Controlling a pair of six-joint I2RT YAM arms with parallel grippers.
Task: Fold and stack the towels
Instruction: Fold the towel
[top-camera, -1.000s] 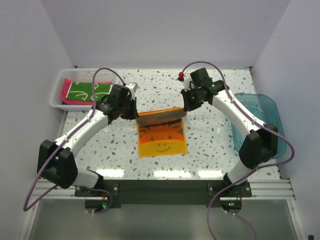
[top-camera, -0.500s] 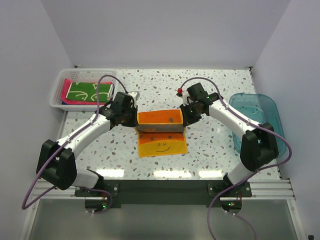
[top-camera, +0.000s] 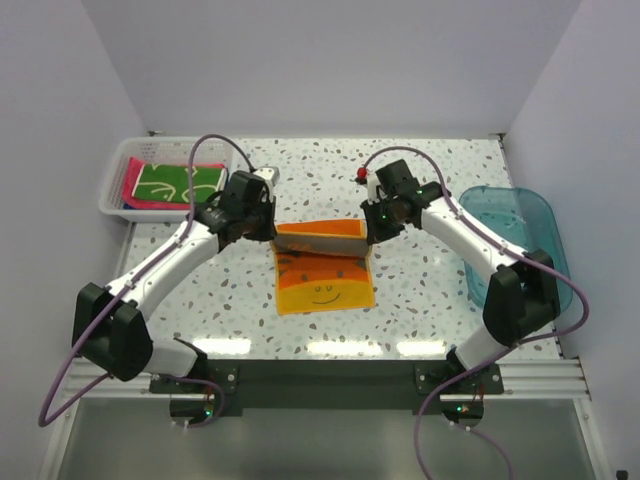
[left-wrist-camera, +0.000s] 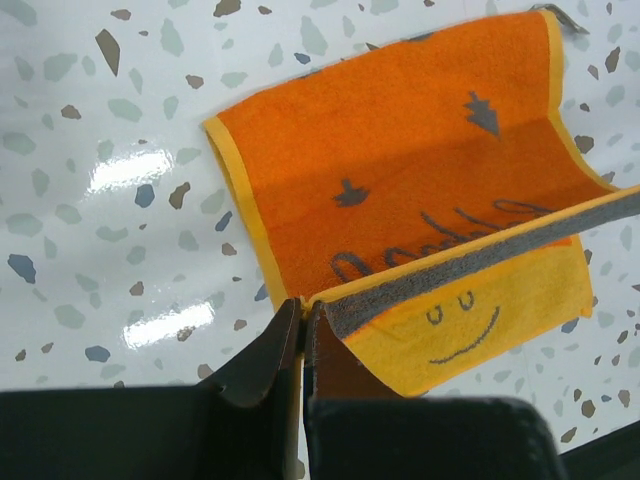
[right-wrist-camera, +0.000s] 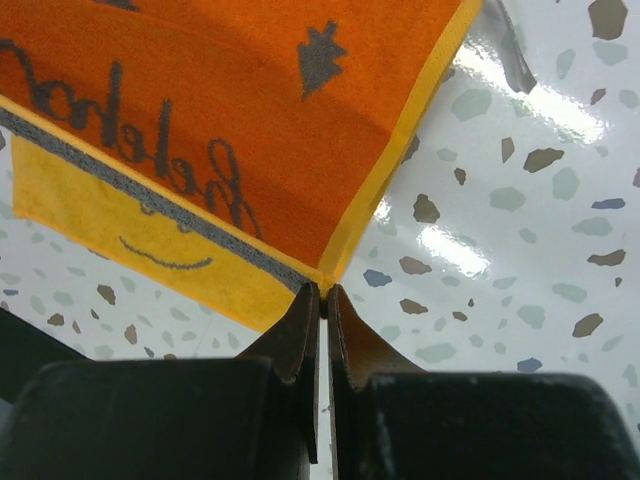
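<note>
Your left claw (left-wrist-camera: 302, 305) is clenched on one far corner of the orange towel (top-camera: 325, 285), centre of the top frame. Your right claw (right-wrist-camera: 322, 290) pinches the other. That edge is raised off the bench (top-camera: 430, 290), with the smiley half lying flat below.

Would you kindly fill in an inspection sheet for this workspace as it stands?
Surface: speckled white table, glossy, glare patches.
Job's things: orange and yellow smiley-face towel, far edge held up, near part flat; green patterned towel and pink towel in white slotted basket.
Clutter: clear blue plastic tub, right side.
Grippers: left gripper and right gripper each shut on a far towel corner.
Cables: purple cables loop off both arms.
Surroundings: plain pale walls.
</note>
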